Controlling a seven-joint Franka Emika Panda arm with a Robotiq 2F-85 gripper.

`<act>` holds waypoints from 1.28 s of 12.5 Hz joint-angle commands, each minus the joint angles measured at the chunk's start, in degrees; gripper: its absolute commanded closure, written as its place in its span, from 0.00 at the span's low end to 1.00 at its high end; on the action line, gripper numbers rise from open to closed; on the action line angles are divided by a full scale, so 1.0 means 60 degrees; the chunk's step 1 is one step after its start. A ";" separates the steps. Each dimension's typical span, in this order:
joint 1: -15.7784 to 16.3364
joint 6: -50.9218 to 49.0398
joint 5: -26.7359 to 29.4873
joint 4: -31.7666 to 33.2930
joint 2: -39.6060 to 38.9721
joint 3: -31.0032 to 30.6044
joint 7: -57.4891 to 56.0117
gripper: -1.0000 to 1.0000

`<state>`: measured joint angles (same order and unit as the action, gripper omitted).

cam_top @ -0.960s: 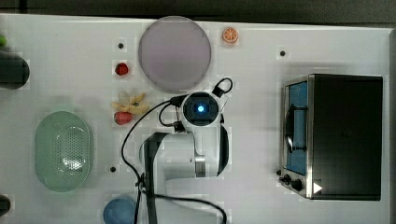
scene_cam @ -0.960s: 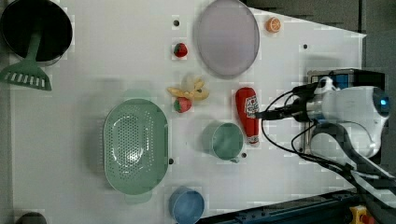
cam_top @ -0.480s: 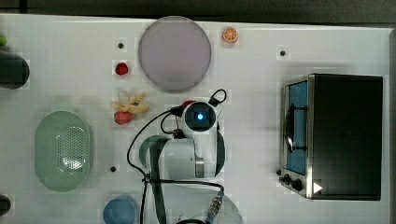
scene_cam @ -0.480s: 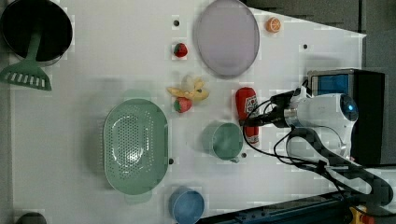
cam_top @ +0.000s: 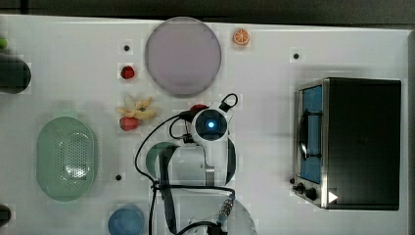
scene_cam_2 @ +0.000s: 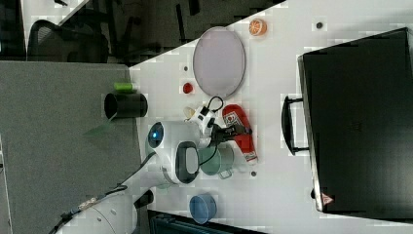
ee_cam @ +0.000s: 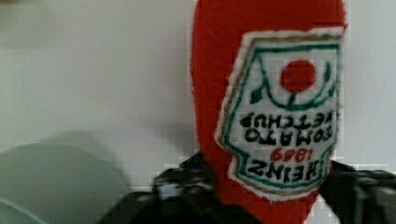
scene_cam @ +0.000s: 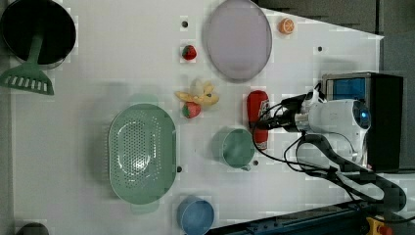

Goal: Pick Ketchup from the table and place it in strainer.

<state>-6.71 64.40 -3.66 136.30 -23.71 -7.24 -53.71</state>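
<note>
The Ketchup (scene_cam: 256, 104) is a red bottle with a white label, lying flat on the white table between the grey plate and the green cup. My gripper (scene_cam: 263, 125) is down over its lower half, reaching in from the left view's right. In the wrist view the black fingers (ee_cam: 180, 189) press against both sides of the Ketchup (ee_cam: 261, 93), so my gripper (ee_cam: 268, 186) is shut on it. In the top view the arm covers most of the Ketchup (cam_top: 198, 107). The pale green strainer (cam_top: 45, 147) sits empty near the top view's left edge, well away from the gripper.
A green cup (scene_cam: 235, 147) stands right beside the bottle. A banana peel (cam_top: 137, 108) and a small red fruit (cam_top: 128, 123) lie between bottle and strainer. A blue cup (cam_top: 126, 221) and a black oven (cam_top: 357, 142) are also on the table.
The arm came in over the Ketchup and dropped onto it. The fingers went from wide open to closed against the bottle's sides. The bottle has not moved.
</note>
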 commanded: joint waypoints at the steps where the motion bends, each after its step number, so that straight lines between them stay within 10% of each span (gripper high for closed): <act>1: -0.0079 0.0243 -0.0015 -0.0058 0.0495 -0.0054 -0.0321 0.41; 16: 0.0074 -0.7055 0.0354 -0.2223 0.5252 -0.0607 0.0810 0.41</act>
<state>-7.52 24.00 -2.27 122.54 9.05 -8.91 -52.20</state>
